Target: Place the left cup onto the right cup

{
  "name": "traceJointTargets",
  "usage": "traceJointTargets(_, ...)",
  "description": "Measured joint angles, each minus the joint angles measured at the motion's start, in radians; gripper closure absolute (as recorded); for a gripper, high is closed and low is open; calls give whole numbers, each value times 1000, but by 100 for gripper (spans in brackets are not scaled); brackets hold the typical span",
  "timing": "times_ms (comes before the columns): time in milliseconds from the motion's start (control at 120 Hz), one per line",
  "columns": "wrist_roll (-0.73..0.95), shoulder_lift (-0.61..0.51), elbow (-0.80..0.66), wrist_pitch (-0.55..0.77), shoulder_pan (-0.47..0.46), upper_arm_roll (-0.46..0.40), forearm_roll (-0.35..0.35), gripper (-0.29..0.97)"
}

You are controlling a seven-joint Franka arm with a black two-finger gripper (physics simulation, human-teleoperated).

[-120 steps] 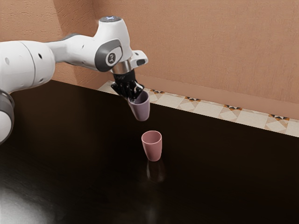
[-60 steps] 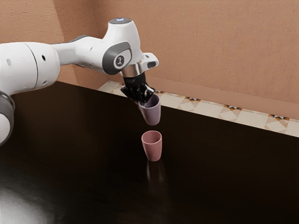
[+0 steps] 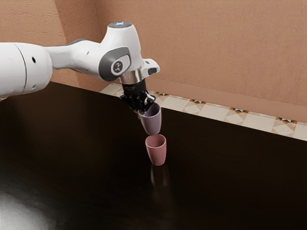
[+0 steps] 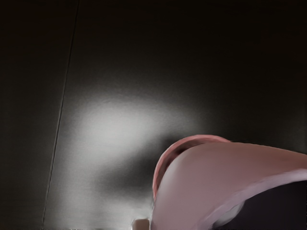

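Jaws pinch the purple cup (image 3: 151, 123) by its rim, so its bottom hangs free, tipped a little, just above the pink cup (image 3: 156, 149) standing on the dark surface (image 3: 230, 187), ready, I think, to go down inside

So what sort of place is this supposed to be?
Likely a plain indoor room, perhaps domestic: terracotta plaster walls, a strip of patterned tile floor, and a dark glossy table with a pink cup, the gripper holding a purple cup above it.
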Motion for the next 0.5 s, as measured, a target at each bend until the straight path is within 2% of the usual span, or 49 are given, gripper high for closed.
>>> traceJointTargets(500,-59,-1,-16,15,-10,0,-16,79)
